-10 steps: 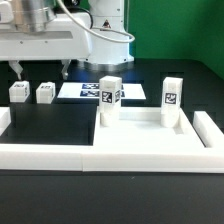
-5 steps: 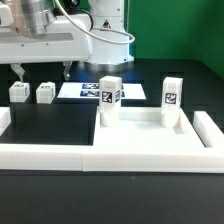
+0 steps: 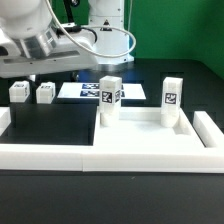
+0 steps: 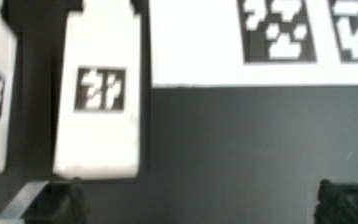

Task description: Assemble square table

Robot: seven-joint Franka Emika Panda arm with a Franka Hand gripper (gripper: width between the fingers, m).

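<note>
Tabletop of white plastic, a square tray-like top (image 3: 135,130), lies flat on the black table (image 3: 50,125) toward the exterior view's right. A small white tagged leg (image 3: 109,98) stands upright at its far corner on the exterior view's left, and a second leg (image 3: 172,102) at the other far corner. A third leg (image 3: 18,92) and a fourth leg (image 3: 45,93) lie on the table well apart from the top, near the flat white marker board (image 3: 135,92). A long low white border wall (image 3: 100,158) runs just in front of the top. The white robot arm (image 3: 40,45) leans over the lying legs. In the wrist view the hand (image 4: 208,200) has its dark fingertips (image 4: 60,200) spread wide apart, gripping nothing.
</note>
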